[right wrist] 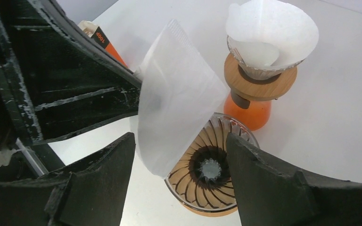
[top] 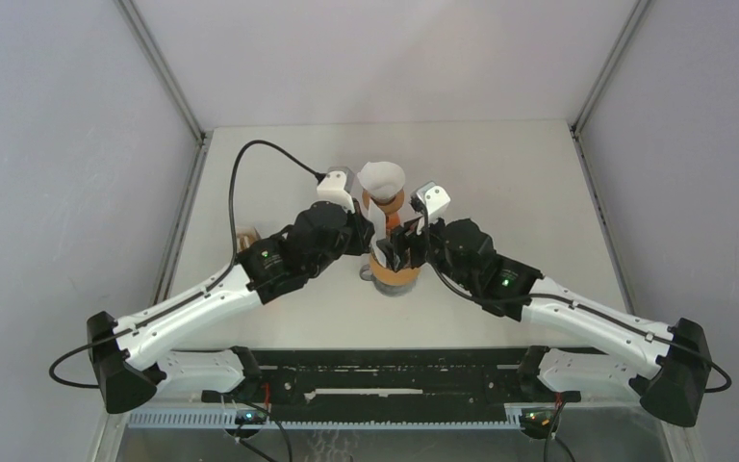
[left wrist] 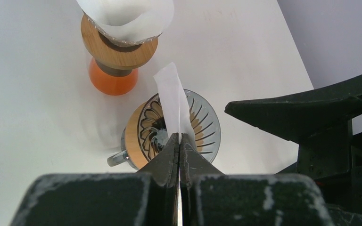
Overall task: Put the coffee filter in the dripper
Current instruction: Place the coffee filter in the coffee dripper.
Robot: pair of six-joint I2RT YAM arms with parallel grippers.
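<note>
Pinching flat, folded white coffee filter [right wrist: 174, 94], left claw [left wrist: 179, 136] closed above ribbed dripper [right wrist: 202, 188]; right claw [right wrist: 179, 139] spread wide, empty.

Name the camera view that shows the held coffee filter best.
The right wrist view: it shows the folded coffee filter broadside above the dripper. The left wrist view shows it edge-on, pinched in the left gripper. The top external view shows only a white sliver between the arms.
</note>
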